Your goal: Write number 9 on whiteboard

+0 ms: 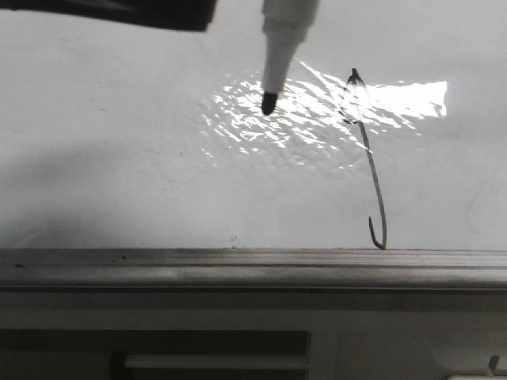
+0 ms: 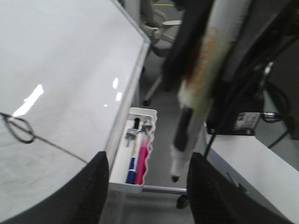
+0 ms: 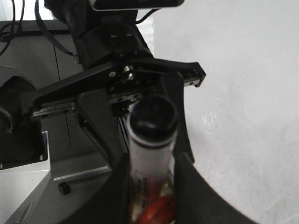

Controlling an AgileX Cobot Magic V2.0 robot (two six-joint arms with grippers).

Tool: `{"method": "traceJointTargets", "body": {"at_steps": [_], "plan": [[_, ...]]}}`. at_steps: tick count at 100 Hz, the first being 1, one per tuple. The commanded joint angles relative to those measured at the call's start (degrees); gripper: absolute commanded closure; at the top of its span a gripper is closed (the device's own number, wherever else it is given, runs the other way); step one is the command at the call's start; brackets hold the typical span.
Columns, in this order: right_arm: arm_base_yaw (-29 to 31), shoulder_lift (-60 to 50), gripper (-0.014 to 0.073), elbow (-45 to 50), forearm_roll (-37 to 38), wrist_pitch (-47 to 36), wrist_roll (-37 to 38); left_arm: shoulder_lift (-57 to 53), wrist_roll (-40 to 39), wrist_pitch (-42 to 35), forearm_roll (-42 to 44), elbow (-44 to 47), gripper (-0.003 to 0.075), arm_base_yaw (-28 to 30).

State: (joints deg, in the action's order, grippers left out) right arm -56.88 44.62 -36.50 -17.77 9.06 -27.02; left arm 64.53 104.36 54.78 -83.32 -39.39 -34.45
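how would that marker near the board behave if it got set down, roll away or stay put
The marker looks round and smooth, so it would probably roll on a flat surface. It seems stiff and likely light. The tray on the whiteboard edge already holds pens and would likely keep it in place.

The place looked like an office or robotics lab workroom. A large glossy whiteboard [image 2: 65, 74] with a grey metal rim stood there, with a white clip-on tray [image 2: 150, 115] at its edge holding spare markers [image 2: 137, 151], and wheeled office chairs [image 2: 156, 28] sat on a plain grey floor [image 2: 163, 154] beyond it. Dark cables [image 2: 275, 105] and a labelled piece of equipment [image 2: 245, 122] beside a white bench-like surface [image 2: 252, 168] added to the workroom feel.
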Motion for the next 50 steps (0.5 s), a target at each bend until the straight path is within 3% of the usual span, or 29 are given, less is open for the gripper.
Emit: {"method": "traceJointTargets", "body": {"at_steps": [1, 18, 50], "plan": [[-0.03, 0.08, 0.0662, -2.19, 0.58, -4.7, -0.5, 0.92, 1.11, 1.77, -3.0, -2.01, 0.0363, -3.55], [-0.03, 0.08, 0.0662, -1.83, 0.58, -3.27, -0.5, 3.5, 1.35, -4.68, -5.06, -2.01, 0.0363, -8.75], [-0.03, 0.08, 0.0662, 0.56, -0.29, -3.35, -0.5, 4.3, 1.48, -4.97, -7.16, -2.01, 0.0376, -9.0]]}}
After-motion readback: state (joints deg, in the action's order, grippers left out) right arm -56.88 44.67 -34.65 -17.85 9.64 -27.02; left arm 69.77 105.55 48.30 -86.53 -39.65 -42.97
